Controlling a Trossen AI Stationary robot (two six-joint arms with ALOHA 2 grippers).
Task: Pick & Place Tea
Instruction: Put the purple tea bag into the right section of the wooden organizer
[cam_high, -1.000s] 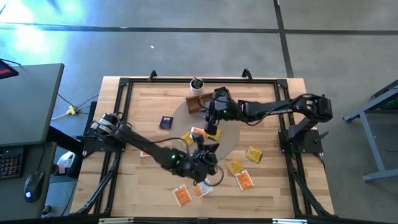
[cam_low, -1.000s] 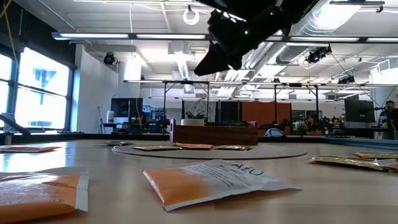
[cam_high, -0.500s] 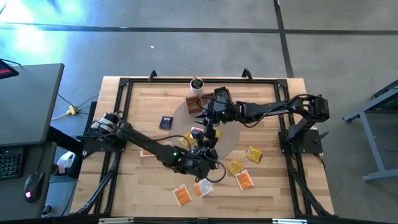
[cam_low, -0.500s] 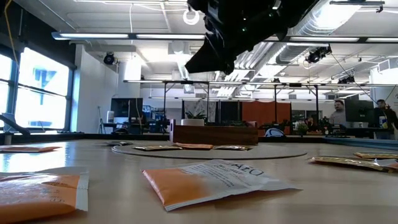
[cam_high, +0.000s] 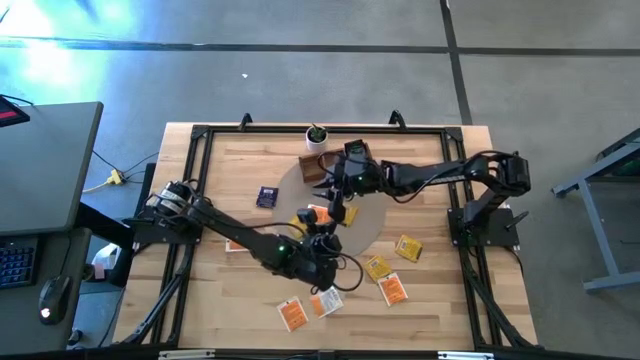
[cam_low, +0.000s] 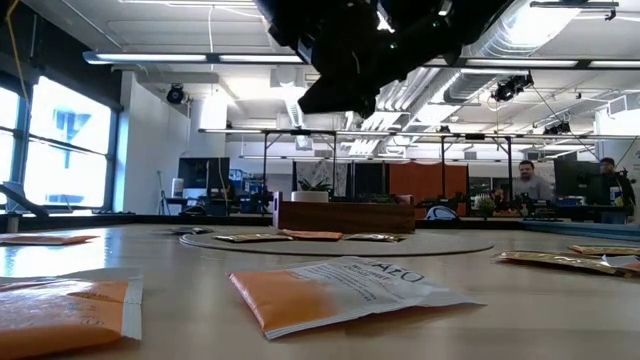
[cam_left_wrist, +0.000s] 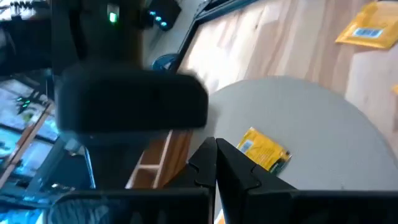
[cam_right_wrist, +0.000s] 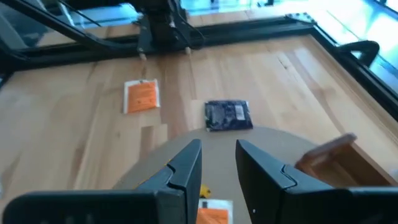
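Nearest the low camera, an orange sachet (cam_low: 340, 290) lies flat on the desk (cam_low: 480, 320), its pale label's lettering unreadable. Right hand (cam_right_wrist: 217, 163) hovers narrowly parted, holding nothing; left hand (cam_left_wrist: 216, 163) pressed together, also empty.

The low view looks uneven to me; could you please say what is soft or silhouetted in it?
Low view: the nearest orange sachet is blurred, the arm overhead is a dark silhouette against bright ceiling lights. Left wrist view: the yellow sachet smears slightly.
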